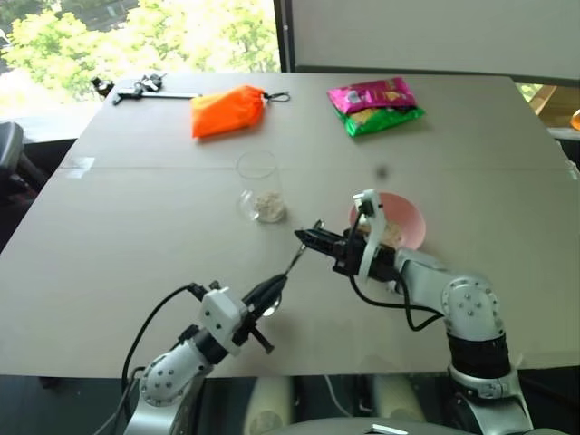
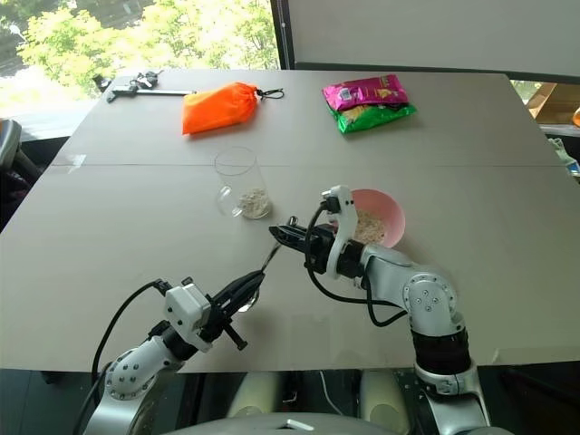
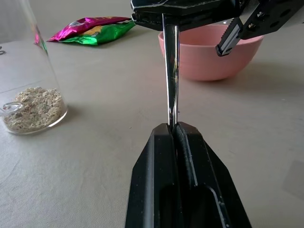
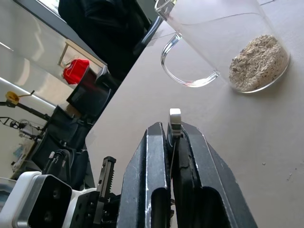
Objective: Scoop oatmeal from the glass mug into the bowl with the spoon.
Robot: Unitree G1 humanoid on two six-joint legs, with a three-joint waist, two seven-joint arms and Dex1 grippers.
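Both grippers hold the spoon (image 1: 292, 264) at once: the left gripper (image 1: 275, 292) pinches one end and the right gripper (image 1: 306, 237) pinches the other, so its long line runs from 7 o'clock to 1 o'clock. The glass mug (image 1: 260, 188), with oatmeal (image 1: 268, 206) at its bottom, stands at 11 o'clock from the right gripper. The bowl (image 1: 404, 217) at 3 o'clock has some too

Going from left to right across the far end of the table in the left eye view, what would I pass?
Black tool → orange pouch → pink-and-green snack packet.
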